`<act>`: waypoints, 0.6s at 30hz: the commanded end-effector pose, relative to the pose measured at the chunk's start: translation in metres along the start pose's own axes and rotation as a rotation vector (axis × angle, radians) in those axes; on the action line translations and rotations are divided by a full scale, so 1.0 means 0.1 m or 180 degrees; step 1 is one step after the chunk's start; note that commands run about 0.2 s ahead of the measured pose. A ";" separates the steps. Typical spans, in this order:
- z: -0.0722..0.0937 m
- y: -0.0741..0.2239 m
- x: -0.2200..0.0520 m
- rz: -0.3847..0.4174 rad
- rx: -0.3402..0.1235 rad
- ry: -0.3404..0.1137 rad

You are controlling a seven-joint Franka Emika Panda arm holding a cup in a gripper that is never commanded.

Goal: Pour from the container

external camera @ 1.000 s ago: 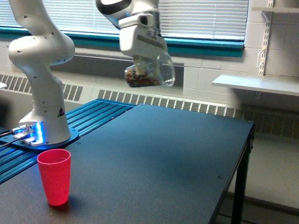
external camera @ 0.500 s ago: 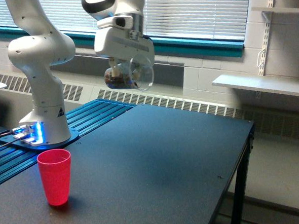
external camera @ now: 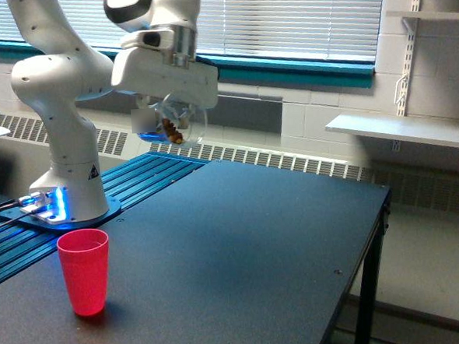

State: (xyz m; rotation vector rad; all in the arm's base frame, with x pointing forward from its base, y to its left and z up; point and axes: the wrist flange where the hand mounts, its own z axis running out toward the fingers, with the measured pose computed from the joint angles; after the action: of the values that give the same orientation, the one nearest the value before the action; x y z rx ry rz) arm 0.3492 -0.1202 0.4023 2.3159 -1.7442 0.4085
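- The tool [external camera: 168, 117] was closed around the container [external camera: 172, 127], a clear cup carried high above the dark surface [external camera: 242, 249], in front of the window wall.
- Brown granules showed through the cup's wall, so its load looked unspilled; its tilt was hard to read.
- The red cup [external camera: 85, 271] stood upright near the surface's front edge, lower and toward the exterior view's left of the container, well apart from it.
- Nothing lay scattered on the surface.
- By my reading, the pour itself had not begun: left were positioning over the red cup, tipping, and emptying.
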 end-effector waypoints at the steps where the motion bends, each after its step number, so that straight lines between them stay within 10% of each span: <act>1: 0.03 0.22 0.18 0.0370 0.0013 -0.0036; 18: 0.27 0.73 0.20 0.0625 -0.0125 -0.0145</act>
State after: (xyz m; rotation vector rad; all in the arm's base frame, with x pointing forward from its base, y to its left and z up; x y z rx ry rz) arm 0.2978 -0.1639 0.3934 2.1684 -1.9679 0.3820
